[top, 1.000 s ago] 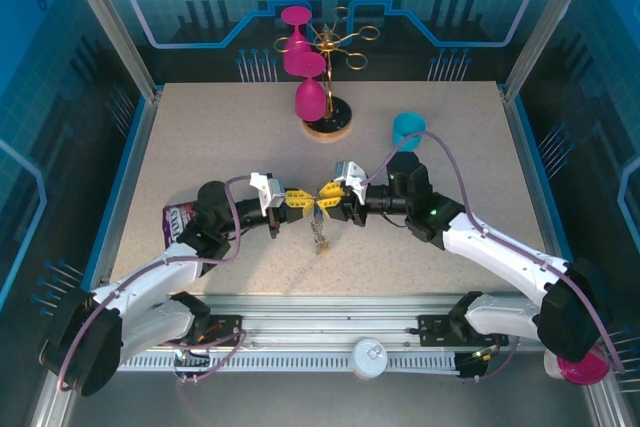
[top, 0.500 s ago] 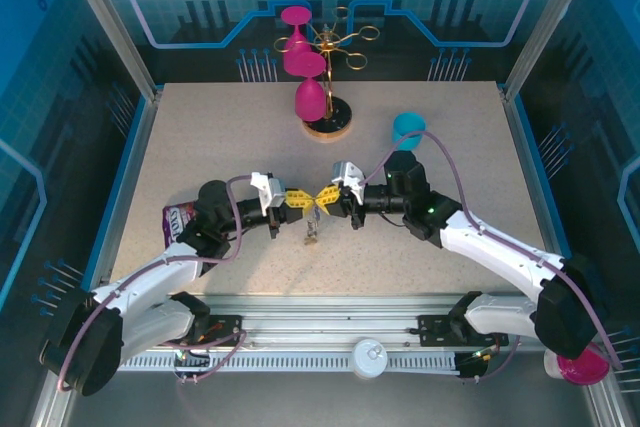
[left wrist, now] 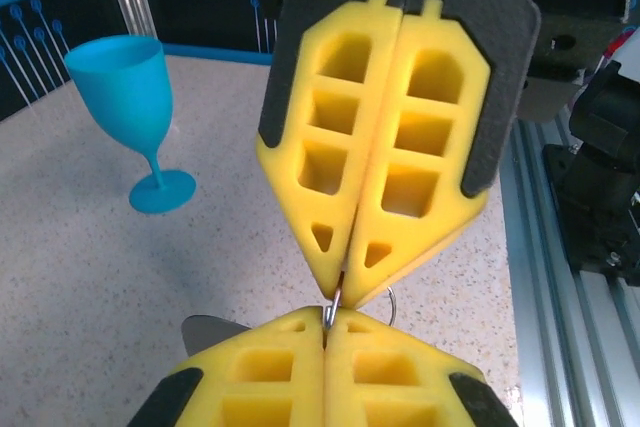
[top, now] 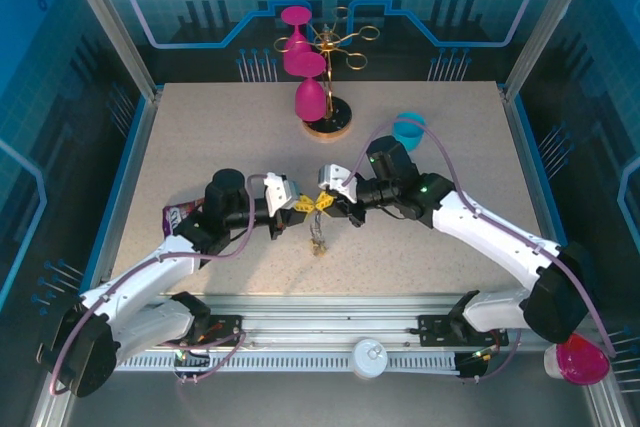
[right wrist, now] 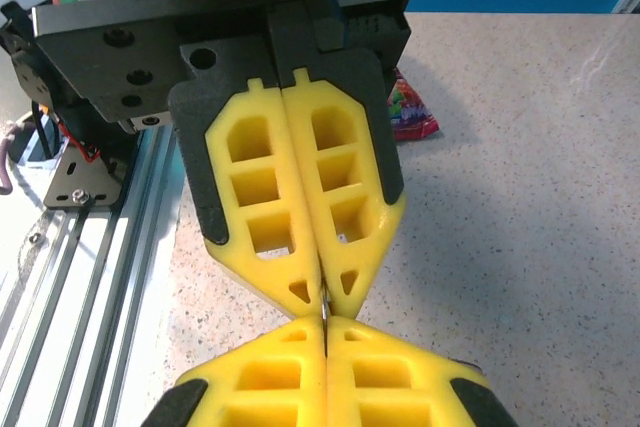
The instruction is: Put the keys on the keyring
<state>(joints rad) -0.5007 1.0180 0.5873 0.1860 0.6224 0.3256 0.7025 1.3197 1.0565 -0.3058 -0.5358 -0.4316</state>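
1. Left hand (top: 298,204): clenched, yellow pads pressed flat together, with a thin metal sliver (left wrist: 333,303) nipped right at the tips. Reads as an anchor grip, pinning one part so the other arm can work against it
2. Snack packet (top: 178,215) lies out to the left of the left hand on the bench (top: 200,137), not part of the job
3. Middle: the two hands meet tip to tip, touching or nearly so, raised off the bench. The sliver bridges both sets of tips. Too thin to tell if it's ring wire or something being threaded
4. Keyring (top: 318,236) hangs straight down from that meeting point as a short string of links. Probably held up so it dangles free and untangled. Can't tell if its low end touches the bench, and the pieces on it are too small to pick out
5. Right hand (top: 327,200): also clenched on the same sliver, facing the left head-on. A small wire loop (left wrist: 391,299) peeks out just beside its tip. The opposed pinch suggests threading along the wire
6. Blue goblet (top: 408,130) stands upright well behind the right hand, not involved
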